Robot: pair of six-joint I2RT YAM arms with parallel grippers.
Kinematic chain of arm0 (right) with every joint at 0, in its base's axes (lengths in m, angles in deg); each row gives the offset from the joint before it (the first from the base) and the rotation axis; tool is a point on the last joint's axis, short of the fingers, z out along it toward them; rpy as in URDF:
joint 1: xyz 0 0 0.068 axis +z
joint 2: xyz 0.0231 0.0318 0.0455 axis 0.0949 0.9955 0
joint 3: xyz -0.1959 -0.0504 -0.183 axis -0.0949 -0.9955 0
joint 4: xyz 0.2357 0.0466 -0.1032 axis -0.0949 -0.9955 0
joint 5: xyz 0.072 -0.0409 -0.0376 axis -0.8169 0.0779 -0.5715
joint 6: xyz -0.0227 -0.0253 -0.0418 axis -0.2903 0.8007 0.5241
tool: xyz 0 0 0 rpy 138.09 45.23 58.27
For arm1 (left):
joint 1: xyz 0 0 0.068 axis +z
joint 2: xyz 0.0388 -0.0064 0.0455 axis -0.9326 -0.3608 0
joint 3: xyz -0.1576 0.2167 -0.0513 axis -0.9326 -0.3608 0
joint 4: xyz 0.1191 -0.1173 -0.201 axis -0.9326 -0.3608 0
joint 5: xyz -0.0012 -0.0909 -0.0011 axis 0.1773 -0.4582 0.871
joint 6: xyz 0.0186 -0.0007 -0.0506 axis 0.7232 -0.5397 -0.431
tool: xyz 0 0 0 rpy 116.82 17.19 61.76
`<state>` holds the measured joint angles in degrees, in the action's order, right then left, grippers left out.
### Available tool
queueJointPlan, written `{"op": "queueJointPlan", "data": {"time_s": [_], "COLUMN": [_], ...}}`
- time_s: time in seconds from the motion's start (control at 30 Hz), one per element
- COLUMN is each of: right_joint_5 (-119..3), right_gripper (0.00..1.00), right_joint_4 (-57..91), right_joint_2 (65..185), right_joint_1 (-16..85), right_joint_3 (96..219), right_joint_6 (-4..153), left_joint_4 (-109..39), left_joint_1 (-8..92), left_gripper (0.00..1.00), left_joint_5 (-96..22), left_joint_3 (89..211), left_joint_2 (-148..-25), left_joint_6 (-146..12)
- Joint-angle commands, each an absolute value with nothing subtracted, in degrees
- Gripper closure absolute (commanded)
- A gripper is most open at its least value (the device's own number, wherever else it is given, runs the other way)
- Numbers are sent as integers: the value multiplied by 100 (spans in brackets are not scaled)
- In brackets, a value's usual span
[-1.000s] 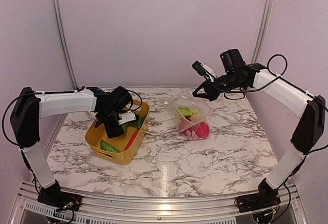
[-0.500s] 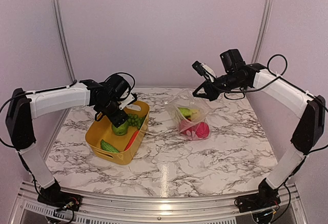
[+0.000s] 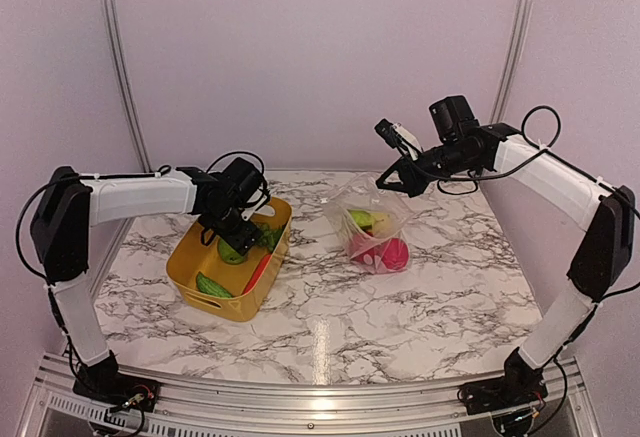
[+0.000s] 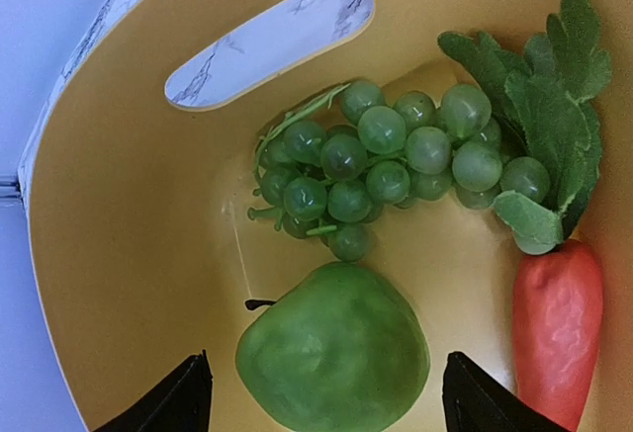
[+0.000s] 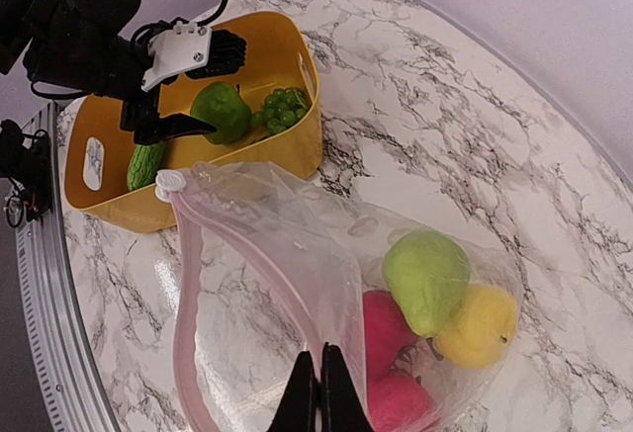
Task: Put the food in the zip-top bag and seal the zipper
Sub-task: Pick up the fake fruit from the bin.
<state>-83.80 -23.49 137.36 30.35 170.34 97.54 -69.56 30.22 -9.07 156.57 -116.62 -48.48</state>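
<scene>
My left gripper [image 4: 331, 402] is open inside the yellow bin [image 4: 119, 284], one finger on each side of a green apple [image 4: 331, 348] without touching it; it also shows in the top view [image 3: 230, 239]. Green grapes [image 4: 386, 160] and a red vegetable with green leaves [image 4: 556, 323] lie beyond the apple. My right gripper [image 5: 318, 392] is shut on the zip-top bag's [image 5: 297, 229] upper edge and holds the mouth up and open. The pink zipper [image 5: 183, 333] loops from it. A green pear [image 5: 425, 279], a yellow fruit [image 5: 480, 325] and red pieces [image 5: 386, 333] lie in the bag.
The bin [image 3: 200, 257] stands on the left of the marble table, the bag [image 3: 375, 225] at centre right. A green cucumber [image 3: 212, 284] and a red piece [image 3: 257, 273] lie in the bin's near half. A white slider [image 5: 170, 183] sits at the zipper's end.
My left gripper has risen, turned and shifted toward the bin's far end, and now straddles the green apple. The right arm and the bag have not moved.
</scene>
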Motion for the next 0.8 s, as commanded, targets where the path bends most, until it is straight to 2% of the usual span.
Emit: {"op": "queueJointPlan", "data": {"time_s": [0.0,0.47,0.77], "right_joint_5": [-8329,-8312,-8283], "right_gripper": [100,100,100], "right_joint_4": [-2353,-2374,-2422], "right_joint_2": [13661,13699,13746], "right_joint_1": [3049,3050,3048], "right_joint_3": [17065,17098,17185], "right_joint_6": [9789,9790,9803], "left_joint_4": [-6902,-6968,-7090], "left_joint_1": [3053,3053,3053], "left_gripper": [17,20,38], "left_joint_5": [-438,-384,-525], "left_joint_3": [15555,15417,15524], "left_joint_2": [-11861,-12210,-12002], "left_joint_6": [-5023,-4824,-4863]}}
